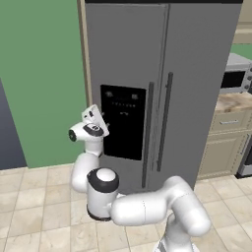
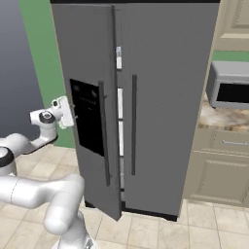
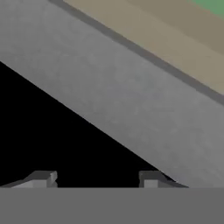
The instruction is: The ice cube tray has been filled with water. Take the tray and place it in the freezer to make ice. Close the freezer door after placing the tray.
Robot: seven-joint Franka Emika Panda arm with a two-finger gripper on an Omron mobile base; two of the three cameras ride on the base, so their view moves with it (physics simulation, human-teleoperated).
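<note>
The freezer door [image 1: 123,59] is tall, narrow and grey, with a black dispenser panel [image 1: 123,120] and a dark bar handle [image 1: 147,133]. In the right base view the freezer door [image 2: 87,53] stands slightly ajar. White shelf edges of the freezer [image 2: 119,109] show through the gap. My gripper [image 1: 104,124] is at the door's outer face by the panel's left edge [image 2: 73,115]. Its fingertips are apart with nothing between them [image 3: 97,179], close to the grey door face [image 3: 131,100]. The ice cube tray is out of view.
The wider plain fridge door [image 2: 165,97] stands shut to the right. Beyond it a microwave [image 1: 235,75] sits on a counter [image 1: 234,101] above beige cabinets [image 2: 219,170]. A green wall [image 1: 44,83] lies to the left, above tiled floor [image 1: 34,197].
</note>
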